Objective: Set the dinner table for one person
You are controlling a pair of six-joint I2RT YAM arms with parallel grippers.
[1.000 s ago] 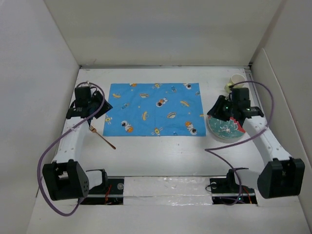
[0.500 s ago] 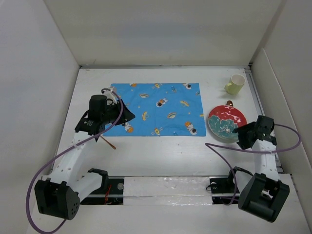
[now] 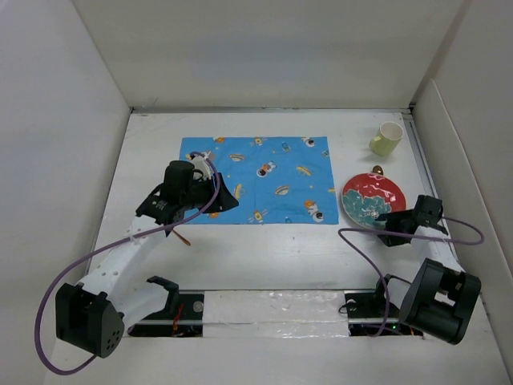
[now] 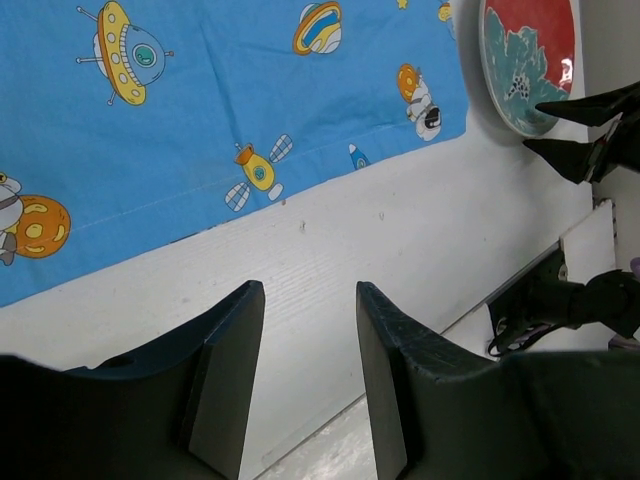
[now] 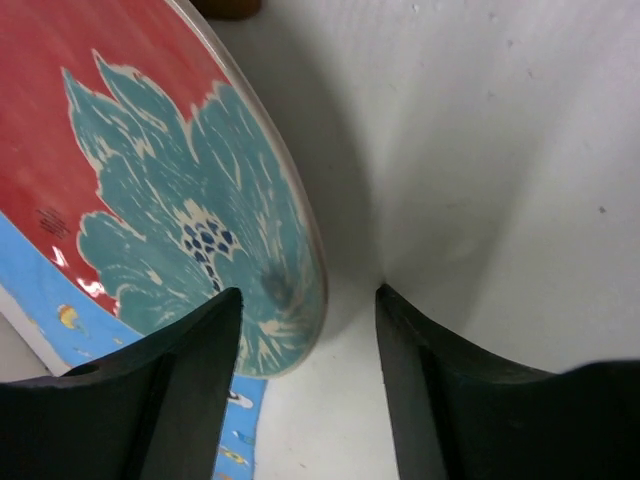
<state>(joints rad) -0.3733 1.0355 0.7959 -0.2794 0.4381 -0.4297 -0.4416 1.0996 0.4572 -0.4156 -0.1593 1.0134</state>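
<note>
The dinner table (image 3: 264, 257) is a white top with upright white panels. A red and teal plate (image 3: 373, 200) lies on it right of the blue printed cloth (image 3: 256, 180). My right gripper (image 3: 387, 228) is open at the plate's near right edge; in the right wrist view (image 5: 308, 295) the plate's rim (image 5: 290, 290) lies between the jaws, untouched. My left gripper (image 3: 228, 196) is open and empty over the cloth's near left part; in the left wrist view (image 4: 307, 295) it hangs above bare table beside the cloth's edge (image 4: 230, 120). A copper fork (image 3: 183, 237) lies mostly hidden under the left arm.
A yellow-green cup (image 3: 388, 138) stands at the back right. A small brown object (image 3: 377, 169) lies just behind the plate. White panels close in the left, back and right sides. The arm bases and a taped strip (image 3: 272, 305) run along the near edge.
The left gripper has moved right, from beside the fork to over the cloth's near left part. The right gripper has pulled back off the plate and now sits at its near right edge.
</note>
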